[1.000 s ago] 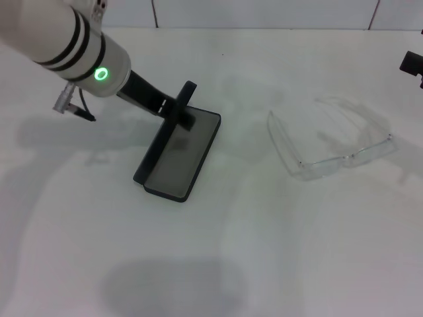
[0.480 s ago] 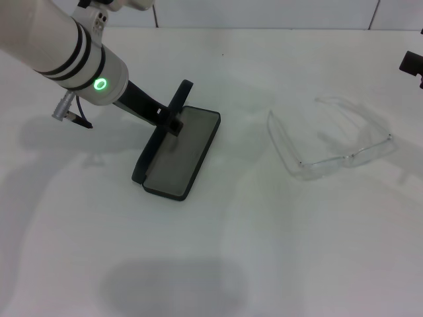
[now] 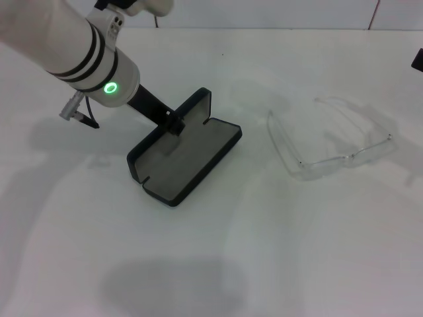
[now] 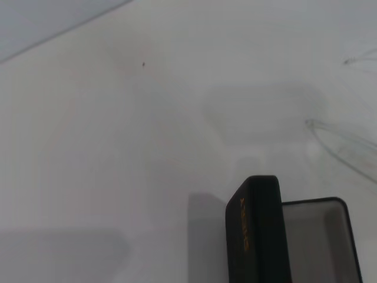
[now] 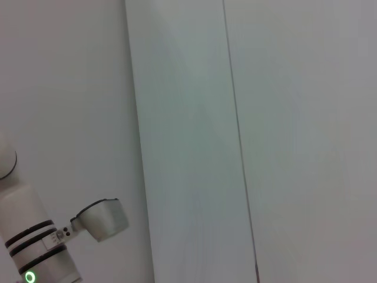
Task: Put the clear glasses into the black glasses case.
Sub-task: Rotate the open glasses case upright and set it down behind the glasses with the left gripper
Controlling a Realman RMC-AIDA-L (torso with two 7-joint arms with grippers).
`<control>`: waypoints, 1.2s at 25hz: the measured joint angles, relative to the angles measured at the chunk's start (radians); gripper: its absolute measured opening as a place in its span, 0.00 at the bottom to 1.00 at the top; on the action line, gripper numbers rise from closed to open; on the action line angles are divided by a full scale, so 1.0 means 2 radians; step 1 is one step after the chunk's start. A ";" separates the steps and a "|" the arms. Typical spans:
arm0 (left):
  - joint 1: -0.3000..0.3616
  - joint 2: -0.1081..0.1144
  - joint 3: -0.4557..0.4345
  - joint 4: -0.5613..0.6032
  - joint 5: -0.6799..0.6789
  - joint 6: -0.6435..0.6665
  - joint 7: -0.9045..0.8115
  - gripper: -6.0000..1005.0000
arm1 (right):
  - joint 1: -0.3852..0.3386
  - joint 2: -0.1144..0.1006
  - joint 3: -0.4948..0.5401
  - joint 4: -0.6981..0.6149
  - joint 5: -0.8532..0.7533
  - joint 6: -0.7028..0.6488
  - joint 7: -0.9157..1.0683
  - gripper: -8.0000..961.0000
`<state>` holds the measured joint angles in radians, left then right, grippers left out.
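Note:
The black glasses case [image 3: 188, 165] lies open left of the table's middle, grey lining up, its lid [image 3: 198, 105] tilted back toward the left. My left gripper [image 3: 173, 123] reaches down from the upper left and is shut on the lid's edge. In the left wrist view the lid [image 4: 259, 230] with orange lettering stands beside the grey-lined base [image 4: 318, 242]. The clear glasses [image 3: 330, 135] rest on the table to the right of the case, arms unfolded, apart from it; parts of both thin arms show in the left wrist view. A black part of my right gripper [image 3: 418, 61] sits at the right edge.
The white table [image 3: 264, 251] carries only the case and the glasses. A tiled wall runs along its far edge [image 3: 264, 13]. The right wrist view faces a white wall, with my left arm [image 5: 35, 247] in its corner.
The left gripper has swung the lid farther back and to the left. The case has turned on the table, its far end shifting right. The glasses have not moved.

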<state>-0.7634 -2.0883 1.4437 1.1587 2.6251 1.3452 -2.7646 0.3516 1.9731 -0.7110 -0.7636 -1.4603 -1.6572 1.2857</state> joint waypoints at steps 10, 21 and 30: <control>0.042 -0.001 0.024 0.088 -0.001 0.003 0.084 0.22 | -0.004 0.007 0.075 0.025 0.001 -0.032 -0.024 0.91; 0.134 -0.002 0.086 0.194 -0.068 -0.009 0.338 0.21 | -0.011 0.001 0.147 0.085 0.045 -0.072 -0.054 0.91; 0.140 -0.002 0.121 0.192 -0.091 -0.036 0.421 0.21 | -0.016 0.001 0.149 0.091 0.064 -0.074 -0.055 0.91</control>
<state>-0.4842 -2.0926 1.6849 1.5436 2.4424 1.2737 -1.9221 0.3189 1.9744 -0.4135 -0.5821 -1.3326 -1.8056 1.1761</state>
